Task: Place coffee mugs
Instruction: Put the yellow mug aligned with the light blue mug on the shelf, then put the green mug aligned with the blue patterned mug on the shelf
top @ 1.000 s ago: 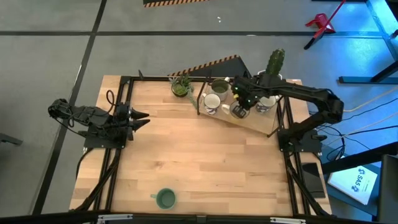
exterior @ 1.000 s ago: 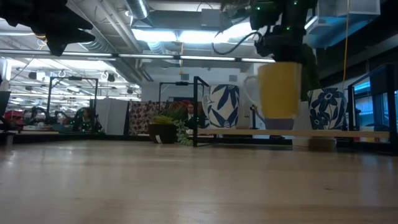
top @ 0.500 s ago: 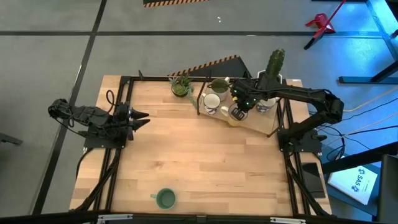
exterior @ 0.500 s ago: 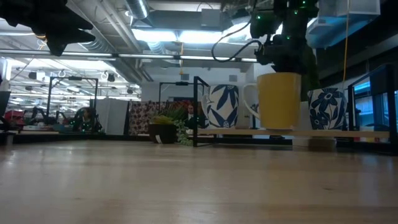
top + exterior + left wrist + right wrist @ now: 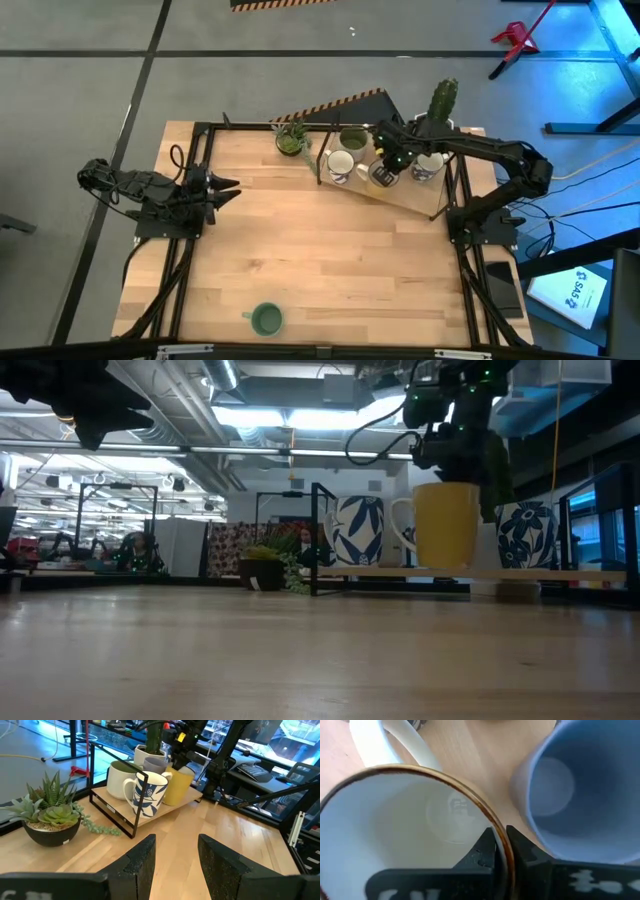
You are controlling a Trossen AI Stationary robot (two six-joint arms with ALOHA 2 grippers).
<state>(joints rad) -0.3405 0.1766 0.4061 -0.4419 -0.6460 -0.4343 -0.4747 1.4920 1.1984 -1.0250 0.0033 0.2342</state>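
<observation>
At the left of the high view, the left gripper (image 5: 228,186) waits over the wooden table (image 5: 320,270), its fingers (image 5: 142,860) parted with nothing between them. Low in that view, left of centre near the table's front edge, a teal green mug (image 5: 265,320) stands alone, well apart from the rest.

Toward the upper middle, a small leafy plant (image 5: 291,137) sits at the table's back edge, just beside a low wooden tray (image 5: 405,198) with a dark wire frame. On the tray stand an olive green mug (image 5: 353,137) at the back and a white mug with a blue leaf pattern (image 5: 340,165) in front of it. To their right the right gripper (image 5: 385,172) is down over the cream-yellow mug (image 5: 446,525), which stands on the tray between the two patterned mugs in the low view. The right wrist view shows this gripper's fingers (image 5: 485,852) closed on the mug's brown-edged rim, one inside and one outside the wall. Just beside it there is the lavender-blue mug (image 5: 585,785), open side up.

Farther right on the tray a second white patterned mug (image 5: 429,166) stands, and behind it a cactus in a white pot (image 5: 441,105).
</observation>
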